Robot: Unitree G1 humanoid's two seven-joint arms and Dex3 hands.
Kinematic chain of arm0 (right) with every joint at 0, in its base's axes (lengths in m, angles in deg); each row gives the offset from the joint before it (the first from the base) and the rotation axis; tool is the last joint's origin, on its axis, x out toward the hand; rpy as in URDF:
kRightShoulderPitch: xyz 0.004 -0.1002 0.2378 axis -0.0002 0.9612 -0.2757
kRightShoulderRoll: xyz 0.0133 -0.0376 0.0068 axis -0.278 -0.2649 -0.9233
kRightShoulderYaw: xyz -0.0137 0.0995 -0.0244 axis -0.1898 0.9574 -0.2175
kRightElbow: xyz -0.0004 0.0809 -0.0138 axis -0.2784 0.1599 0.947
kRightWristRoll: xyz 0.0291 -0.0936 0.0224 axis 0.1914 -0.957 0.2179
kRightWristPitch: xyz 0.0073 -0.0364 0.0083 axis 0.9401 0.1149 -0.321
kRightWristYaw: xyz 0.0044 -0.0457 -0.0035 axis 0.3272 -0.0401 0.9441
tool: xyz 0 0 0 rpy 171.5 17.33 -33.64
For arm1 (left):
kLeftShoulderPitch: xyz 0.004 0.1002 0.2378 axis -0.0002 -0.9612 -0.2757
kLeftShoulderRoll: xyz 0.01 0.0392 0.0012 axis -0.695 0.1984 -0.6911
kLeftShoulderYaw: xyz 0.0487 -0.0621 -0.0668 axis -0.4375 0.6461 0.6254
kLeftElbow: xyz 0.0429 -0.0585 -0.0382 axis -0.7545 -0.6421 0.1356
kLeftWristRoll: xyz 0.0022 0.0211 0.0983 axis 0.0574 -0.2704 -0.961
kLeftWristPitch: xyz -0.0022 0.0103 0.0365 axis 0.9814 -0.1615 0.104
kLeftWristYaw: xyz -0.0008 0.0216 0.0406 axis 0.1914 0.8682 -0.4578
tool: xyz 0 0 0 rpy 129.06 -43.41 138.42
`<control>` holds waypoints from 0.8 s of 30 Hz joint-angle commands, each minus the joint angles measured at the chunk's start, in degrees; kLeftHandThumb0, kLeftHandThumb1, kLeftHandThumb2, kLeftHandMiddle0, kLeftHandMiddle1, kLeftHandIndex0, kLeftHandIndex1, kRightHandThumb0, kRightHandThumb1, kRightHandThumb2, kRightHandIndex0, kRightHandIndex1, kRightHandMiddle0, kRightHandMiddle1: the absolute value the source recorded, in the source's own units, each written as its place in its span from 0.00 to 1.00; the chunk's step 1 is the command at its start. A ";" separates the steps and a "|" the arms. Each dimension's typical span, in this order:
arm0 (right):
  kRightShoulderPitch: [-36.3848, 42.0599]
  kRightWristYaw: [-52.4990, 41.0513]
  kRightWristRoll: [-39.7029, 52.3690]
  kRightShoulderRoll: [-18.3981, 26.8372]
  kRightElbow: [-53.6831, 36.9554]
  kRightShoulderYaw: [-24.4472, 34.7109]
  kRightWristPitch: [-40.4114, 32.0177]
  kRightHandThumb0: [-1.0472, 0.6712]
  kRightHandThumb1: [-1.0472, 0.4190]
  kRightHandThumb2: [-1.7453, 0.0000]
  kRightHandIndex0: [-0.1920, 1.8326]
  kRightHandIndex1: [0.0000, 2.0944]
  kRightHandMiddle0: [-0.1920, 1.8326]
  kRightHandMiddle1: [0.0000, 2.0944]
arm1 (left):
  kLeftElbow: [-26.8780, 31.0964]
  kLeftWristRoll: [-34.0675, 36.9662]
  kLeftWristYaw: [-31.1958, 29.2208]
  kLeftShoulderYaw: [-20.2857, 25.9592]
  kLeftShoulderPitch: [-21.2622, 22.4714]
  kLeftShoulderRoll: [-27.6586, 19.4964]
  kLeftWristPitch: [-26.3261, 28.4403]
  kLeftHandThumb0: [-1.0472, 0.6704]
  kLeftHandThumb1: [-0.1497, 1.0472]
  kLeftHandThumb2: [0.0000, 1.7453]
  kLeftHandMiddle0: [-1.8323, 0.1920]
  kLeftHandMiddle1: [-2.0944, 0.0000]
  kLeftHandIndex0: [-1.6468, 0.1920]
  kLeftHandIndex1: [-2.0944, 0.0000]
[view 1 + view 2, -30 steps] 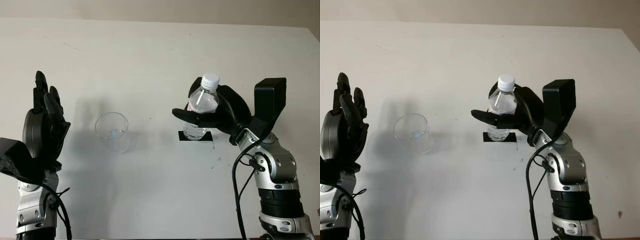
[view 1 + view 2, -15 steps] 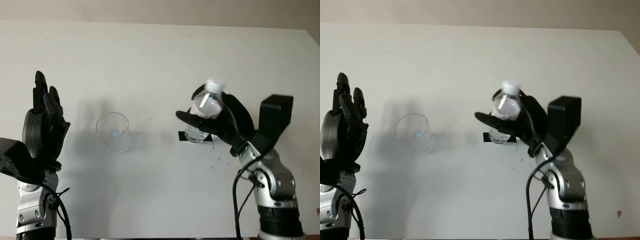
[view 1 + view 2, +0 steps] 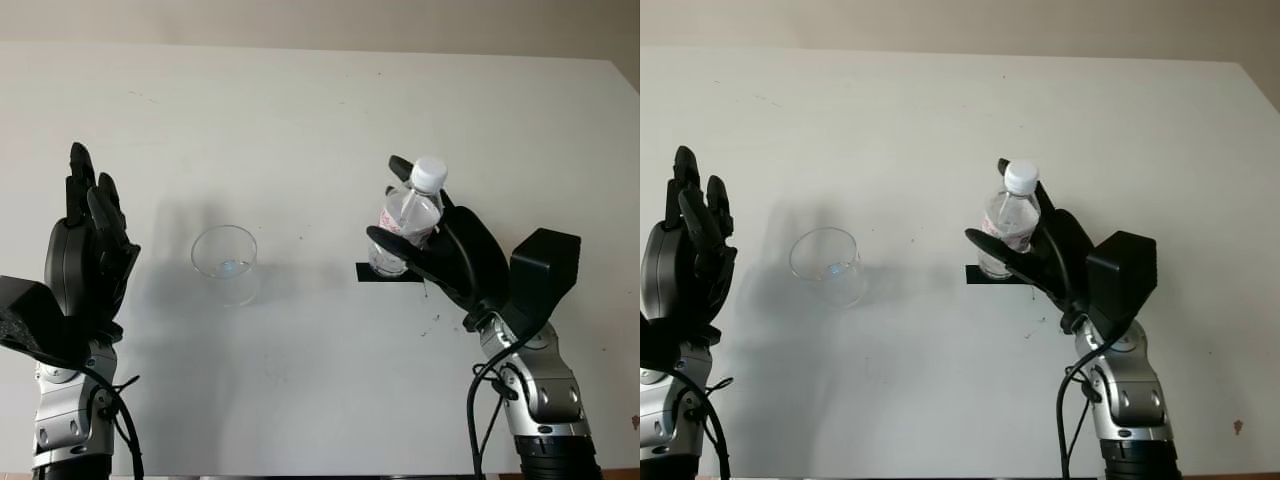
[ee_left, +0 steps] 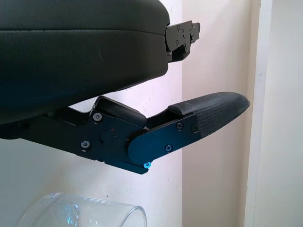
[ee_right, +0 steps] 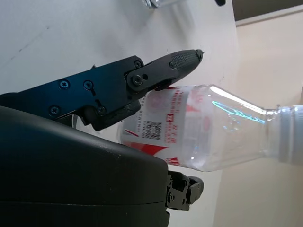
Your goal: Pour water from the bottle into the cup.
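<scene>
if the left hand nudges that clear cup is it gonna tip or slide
The cup looks like thin clear plastic and nearly empty, so probably very light; it would likely slide on the smooth table. It is tall for its base, so a push near the rim may tip it.

Bare lab-style test setup: plain white table, black tape marker, beige wall.

The right robot hand covers part of the bottle, but its base can be seen on the black patch. The cup is cut off at the left wrist view's edge.
</scene>
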State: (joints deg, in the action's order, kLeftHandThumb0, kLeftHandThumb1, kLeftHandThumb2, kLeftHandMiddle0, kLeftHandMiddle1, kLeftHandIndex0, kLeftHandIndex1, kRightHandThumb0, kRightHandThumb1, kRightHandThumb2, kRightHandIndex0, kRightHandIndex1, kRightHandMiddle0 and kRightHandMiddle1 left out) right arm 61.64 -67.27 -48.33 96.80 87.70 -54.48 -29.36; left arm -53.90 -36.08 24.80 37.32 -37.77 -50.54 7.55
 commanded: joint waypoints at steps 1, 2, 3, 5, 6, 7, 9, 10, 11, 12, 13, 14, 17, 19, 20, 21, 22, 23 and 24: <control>-0.45 0.31 -0.75 0.55 1.18 0.50 1.89 0.27 0.04 0.97 0.02 0.09 0.02 0.12 | -0.27 0.09 -0.07 0.41 0.06 -0.24 -0.67 0.15 1.00 0.47 1.00 0.98 1.00 1.00; -0.70 -0.12 -0.93 0.81 1.78 0.45 2.92 0.27 0.04 0.97 0.01 0.09 0.02 0.11 | -0.55 0.06 0.00 0.43 0.20 -0.16 -0.81 0.15 1.00 0.47 1.00 0.98 1.00 1.00; -0.89 -0.50 -1.02 0.96 2.24 0.43 3.66 0.25 0.05 0.97 0.01 0.06 0.01 0.09 | -0.74 0.03 0.06 0.43 0.30 -0.10 -0.90 0.15 1.00 0.47 1.00 0.98 1.00 1.00; -1.29 -1.93 -0.29 1.09 3.06 0.61 4.76 0.23 0.06 0.97 0.00 0.02 0.00 0.05 | -1.00 -0.03 0.12 0.34 0.48 -0.03 -1.06 0.15 1.00 0.47 1.00 0.97 1.00 1.00; -1.46 -2.91 0.23 1.23 3.54 0.75 5.41 0.22 0.07 0.97 0.00 0.01 0.00 0.03 | -1.11 -0.03 0.16 0.30 0.56 -0.01 -1.07 0.15 1.00 0.47 1.00 0.97 1.00 1.00; -1.57 -3.72 0.38 1.42 4.22 0.81 6.66 0.21 0.07 0.97 0.00 0.00 0.00 0.01 | -1.00 -0.07 0.23 0.20 0.54 0.04 -0.98 0.15 1.00 0.47 1.00 0.97 1.00 1.00; -1.49 -4.59 -0.26 1.85 5.43 0.70 10.04 0.14 0.08 0.97 0.00 0.00 0.00 0.00 | -1.09 -0.18 0.06 0.05 0.54 -0.11 -1.14 0.15 1.00 0.47 1.00 0.98 1.00 1.00; -1.41 -4.96 -0.36 1.96 5.94 0.74 11.42 0.12 0.08 0.97 0.00 0.00 0.00 0.00 | -1.27 -0.22 -0.07 0.06 0.55 -0.19 -1.36 0.15 1.00 0.47 1.00 0.98 1.00 1.00; -1.30 -5.28 -0.27 1.98 6.26 0.85 12.46 0.11 0.08 0.97 0.00 0.00 0.00 0.00 | -1.43 -0.24 -0.12 0.10 0.59 -0.25 -1.51 0.15 1.00 0.47 1.00 0.98 1.00 1.00; -1.19 -5.49 -0.12 1.92 6.54 1.01 13.51 0.09 0.08 0.97 0.00 0.00 0.00 0.00 | -1.44 -0.34 -0.04 0.09 0.61 -0.28 -1.46 0.15 1.00 0.47 1.00 0.98 1.00 1.00; -1.04 -5.53 -0.14 1.82 6.80 1.14 14.69 0.09 0.08 0.97 0.00 0.00 0.00 0.00 | -1.23 -0.27 0.07 0.10 0.57 -0.24 -1.16 0.15 1.00 0.47 1.00 0.98 1.00 1.00; -0.90 -5.55 -0.09 1.74 7.02 1.26 15.59 0.09 0.08 0.97 0.00 0.00 0.00 0.00 | -1.25 -0.24 0.08 0.10 0.58 -0.23 -1.11 0.15 1.00 0.47 1.00 0.98 1.00 1.00; -0.59 -5.72 0.12 1.43 7.68 1.38 17.91 0.08 0.07 0.97 0.00 0.00 0.00 0.00 | -1.96 -0.23 -0.03 0.09 0.91 -0.13 -1.60 0.15 1.00 0.48 1.00 0.98 1.00 1.00; -0.52 -5.70 -0.10 1.26 8.26 1.23 19.35 0.07 0.07 0.97 0.00 0.00 0.00 0.00 | -2.35 -0.21 -0.04 0.08 1.15 -0.11 -1.71 0.15 1.00 0.48 1.00 0.98 1.00 1.00; -0.43 -5.43 -0.35 1.08 8.42 1.09 19.92 0.07 0.06 0.97 0.00 0.00 0.00 0.00 | -2.50 -0.04 -0.20 0.10 1.23 -0.11 -1.72 0.15 1.00 0.48 1.00 0.98 1.00 1.00; -0.34 -5.07 -0.54 0.81 8.41 0.96 20.27 0.06 0.06 0.96 0.00 0.00 0.00 0.00 | -2.73 0.10 -0.38 0.15 1.32 -0.15 -1.78 0.15 1.00 0.47 1.00 0.98 1.00 1.00; -0.16 -4.77 -0.53 0.44 8.27 0.84 20.51 0.05 0.05 0.96 0.00 0.00 0.00 0.00 | -2.94 0.20 -0.53 0.18 1.46 -0.20 -1.80 0.15 1.00 0.47 1.00 0.98 1.00 1.00; -0.06 -4.56 -0.52 0.18 8.16 0.75 20.61 0.05 0.05 0.96 0.00 0.00 0.00 0.00 | -3.12 0.26 -0.65 0.22 1.57 -0.25 -1.83 0.15 1.00 0.47 1.00 0.98 1.00 1.00; 0.02 -4.40 -0.44 -0.09 8.10 0.67 20.82 0.05 0.05 0.96 0.00 0.00 0.00 0.00 | -3.29 0.22 -0.73 0.24 1.68 -0.32 -1.89 0.16 1.00 0.47 1.00 0.98 1.00 1.00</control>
